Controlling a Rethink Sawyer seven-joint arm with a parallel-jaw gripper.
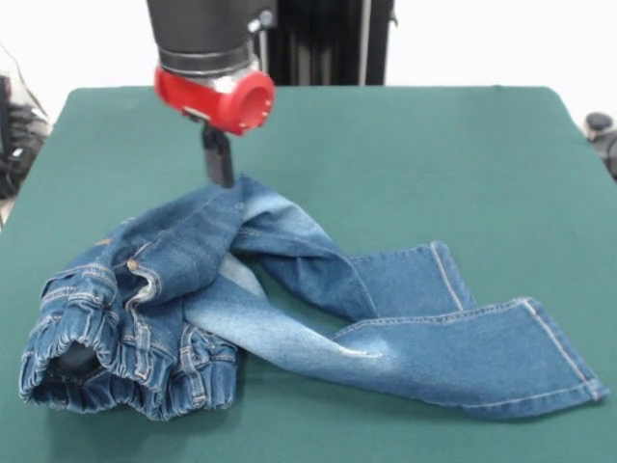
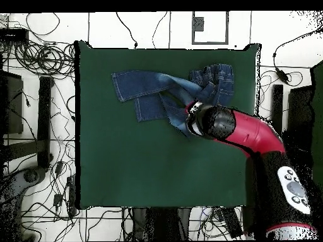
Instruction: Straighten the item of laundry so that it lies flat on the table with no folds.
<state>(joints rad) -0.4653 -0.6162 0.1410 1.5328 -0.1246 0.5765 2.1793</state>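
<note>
Big dark green felt table [image 1: 405, 145], small blue denim jeans [image 1: 289, 289] crumpled toward its camera-side edge. Soft, floppy, grippy on felt; best grabbed at elastic waistband or hems. Black tool [image 1: 218, 159] above the raised fold; grip can't tell.

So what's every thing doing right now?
jeans: crumpled and twisted, legs crossed, waistband bunched up, not flat.
gripper: above the jeans' raised fold; grip can't tell.
table: green cloth, flat, jeans lying on it.
</note>
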